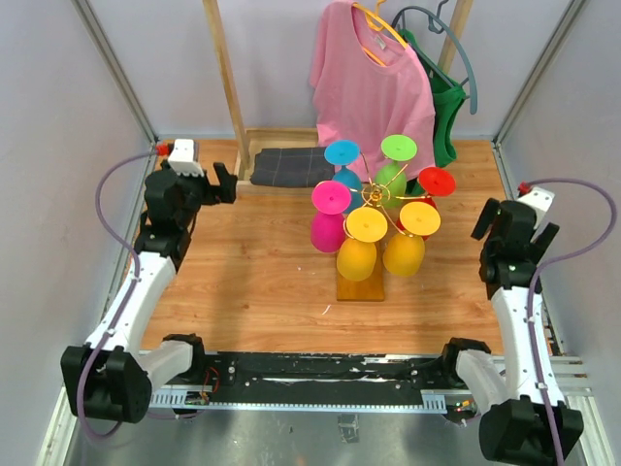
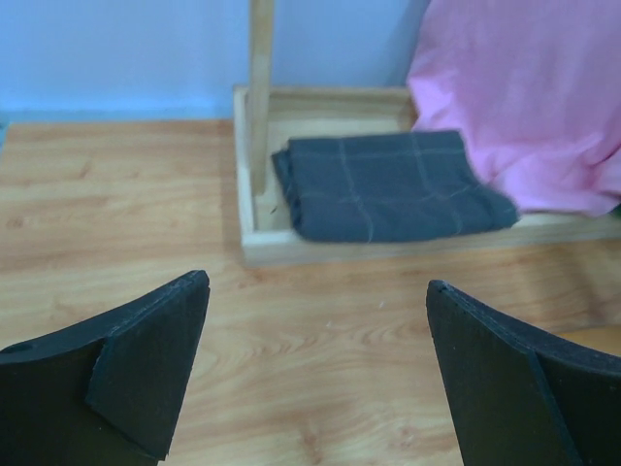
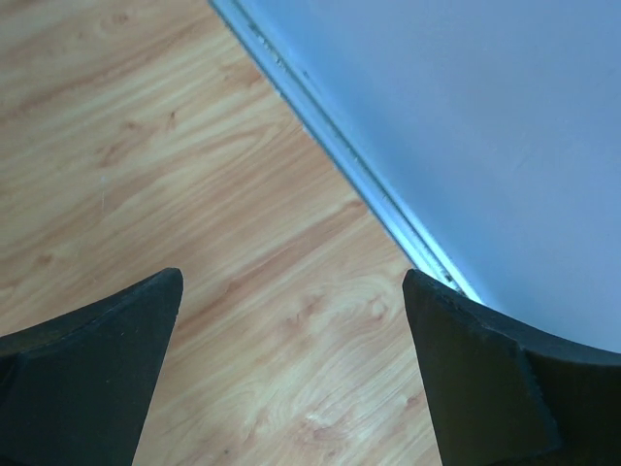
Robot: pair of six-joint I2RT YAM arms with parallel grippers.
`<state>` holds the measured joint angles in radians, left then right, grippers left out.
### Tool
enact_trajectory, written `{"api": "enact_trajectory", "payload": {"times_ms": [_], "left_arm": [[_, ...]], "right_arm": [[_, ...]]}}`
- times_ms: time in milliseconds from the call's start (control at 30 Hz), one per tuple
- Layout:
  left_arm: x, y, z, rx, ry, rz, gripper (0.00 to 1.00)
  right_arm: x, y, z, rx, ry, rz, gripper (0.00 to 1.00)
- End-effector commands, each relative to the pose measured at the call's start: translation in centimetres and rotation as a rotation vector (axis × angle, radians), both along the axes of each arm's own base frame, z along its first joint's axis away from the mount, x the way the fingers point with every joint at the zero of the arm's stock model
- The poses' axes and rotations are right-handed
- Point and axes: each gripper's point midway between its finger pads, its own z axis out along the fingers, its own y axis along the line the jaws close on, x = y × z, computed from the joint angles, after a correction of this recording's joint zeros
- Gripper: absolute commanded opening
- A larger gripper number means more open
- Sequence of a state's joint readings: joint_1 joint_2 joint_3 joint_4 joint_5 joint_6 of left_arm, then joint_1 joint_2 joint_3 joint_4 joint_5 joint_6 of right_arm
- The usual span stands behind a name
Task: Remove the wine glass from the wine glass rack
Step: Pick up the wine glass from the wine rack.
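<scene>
Right of the table's middle, the wine glass rack stands on its wooden base block, its gold wire arms spreading above. Six coloured wine glasses hang from the arms upside down, feet up and bowls down: blue, green, red, magenta and two yellow. The two yellow ones hang nearest the arms' bases, over the block. The blue and green ones sit at the far side, close to the hem of a pink shirt that hangs from a tall wooden clothes rack at the back edge. A folded dark cloth lies in that rack's tray, just beyond the left gripper.

The left gripper hovers near the far left corner of the wooden table. Its jaws are spread wide and hold nothing, pointing at the tray's low front lip. A broad stretch of bare wood separates it from the magenta glass.

The right gripper sits by the right edge, also gaping wide and empty. Its wrist view shows the table's boundary, a metal rail and a pale wall running diagonally close ahead of its fingers. A narrower bare strip lies between it and the red glass. The near half of the table, in front of the base block, is open wood up to the arms' mounting rail.
</scene>
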<state>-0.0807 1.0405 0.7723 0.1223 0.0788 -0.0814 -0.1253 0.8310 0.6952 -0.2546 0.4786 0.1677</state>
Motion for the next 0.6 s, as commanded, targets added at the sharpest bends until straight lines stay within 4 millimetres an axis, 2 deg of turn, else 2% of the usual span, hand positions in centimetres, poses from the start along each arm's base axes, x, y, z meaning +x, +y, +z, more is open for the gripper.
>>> {"api": "enact_trajectory", "payload": {"times_ms": [0,33,167,233,400,567], "left_arm": [[0.6,-2.7,5.1,-0.089,0.035,-0.131,0.99],[0.9,-3.3,6.5,-0.126,0.04,-0.151,0.99],[2.1,-6.0,11.6,-0.317,0.06,-0.246,0.95],[2.1,-7.6,13.2,-0.414,0.083,-0.313,0.91],[2.4,-10.8,13.5,-0.616,0.226,-0.463,0.86],[2.9,-13.4,15.0,-0.754,0.305,-0.558,0.85]], "right_arm": [[-0.9,-1.3,3.8,0.022,0.011,-0.052,0.98],[-0.7,-1.6,5.2,0.018,-0.001,-0.058,0.98],[-0.1,-1.2,8.8,0.052,-0.027,-0.018,0.98],[0.0,-0.9,10.2,0.088,-0.038,-0.004,0.99],[0.1,0.9,14.3,0.152,-0.1,0.065,0.96],[0.7,4.0,19.3,0.218,-0.194,0.23,0.91]]}}
